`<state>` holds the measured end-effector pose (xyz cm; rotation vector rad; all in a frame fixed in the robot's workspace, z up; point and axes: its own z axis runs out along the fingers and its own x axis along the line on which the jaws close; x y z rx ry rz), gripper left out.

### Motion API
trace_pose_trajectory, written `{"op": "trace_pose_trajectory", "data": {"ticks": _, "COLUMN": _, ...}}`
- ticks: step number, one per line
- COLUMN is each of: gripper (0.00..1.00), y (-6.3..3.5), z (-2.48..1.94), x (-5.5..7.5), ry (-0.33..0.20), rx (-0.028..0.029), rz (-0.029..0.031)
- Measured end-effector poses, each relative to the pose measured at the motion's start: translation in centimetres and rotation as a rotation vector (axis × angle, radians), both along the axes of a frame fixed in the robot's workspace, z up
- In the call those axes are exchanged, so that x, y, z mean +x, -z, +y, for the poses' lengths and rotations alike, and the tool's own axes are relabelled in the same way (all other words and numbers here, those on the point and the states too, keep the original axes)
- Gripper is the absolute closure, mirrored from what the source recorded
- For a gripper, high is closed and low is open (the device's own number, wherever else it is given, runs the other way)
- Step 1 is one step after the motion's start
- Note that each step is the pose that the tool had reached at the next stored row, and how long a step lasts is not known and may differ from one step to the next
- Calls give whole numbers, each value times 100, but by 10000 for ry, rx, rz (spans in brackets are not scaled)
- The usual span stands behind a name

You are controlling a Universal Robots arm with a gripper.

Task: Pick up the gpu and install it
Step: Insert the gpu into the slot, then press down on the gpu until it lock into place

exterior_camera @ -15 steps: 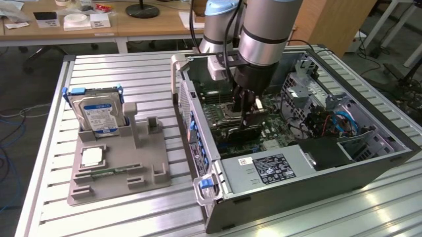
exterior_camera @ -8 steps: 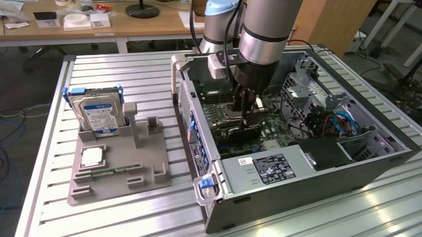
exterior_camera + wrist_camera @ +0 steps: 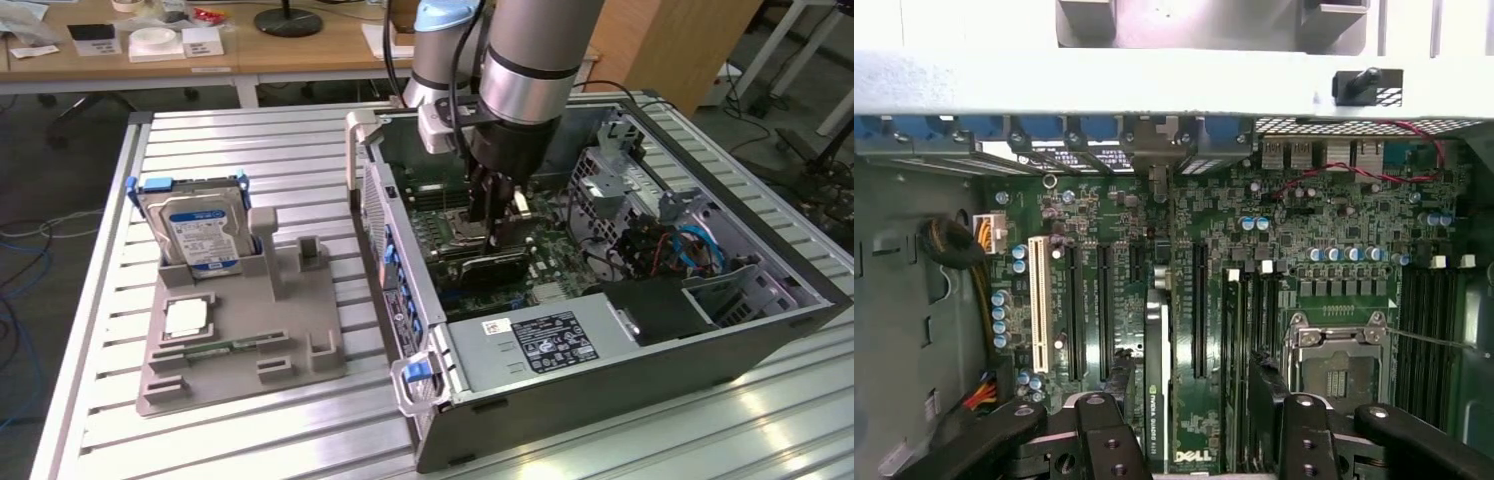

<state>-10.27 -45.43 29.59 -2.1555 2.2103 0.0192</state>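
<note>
While upright in slot, gpu [image 3: 1157, 380] edge-on, lengthwise w/ slots

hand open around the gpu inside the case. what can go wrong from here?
The gpu stands edge-up between the open hand's fingers; if not fully seated, it may tilt. One finger sits near the CPU socket; a sideways move could knock the gpu.
</note>
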Motion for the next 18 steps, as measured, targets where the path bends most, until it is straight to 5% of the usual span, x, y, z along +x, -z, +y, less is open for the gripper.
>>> {"op": "trace_pose_trajectory", "data": {"ticks": 18, "gripper": 44, "y": -59, "z": 0, "x": 0, "ry": 1, "rx": 1, "rz": -1}}
